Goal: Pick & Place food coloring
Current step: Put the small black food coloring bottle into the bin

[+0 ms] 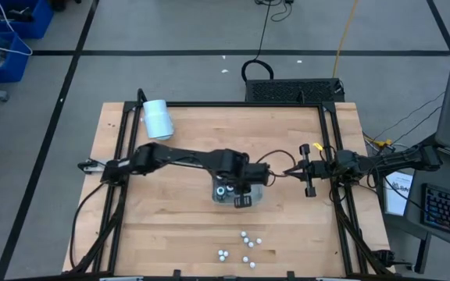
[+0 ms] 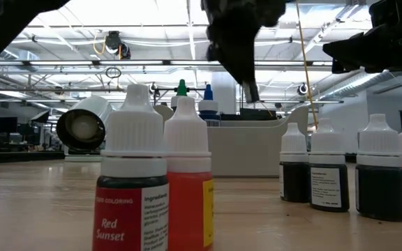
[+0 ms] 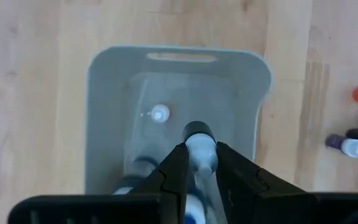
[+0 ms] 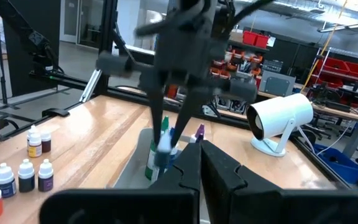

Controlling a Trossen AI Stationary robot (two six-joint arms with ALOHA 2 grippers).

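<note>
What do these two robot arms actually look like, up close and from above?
Both arms are dark, nearly black, built of slim jointed segments with black cables trailing from their bases. The left tool ends in two flat, wedge-shaped black fingers. The right tool has the same matte black pair of fingers. From above, the right arm carries a small yellow marking near its wrist. No other markings are visible.

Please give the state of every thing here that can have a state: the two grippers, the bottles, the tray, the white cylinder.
Left gripper: over the grey tray, shut on a food coloring bottle.
Right gripper: shut, empty, waiting beside the tray.
Bottles in tray: upright.
Loose bottles: standing on the table, not yet moved.
White cylinder: held up on a stand.
</note>
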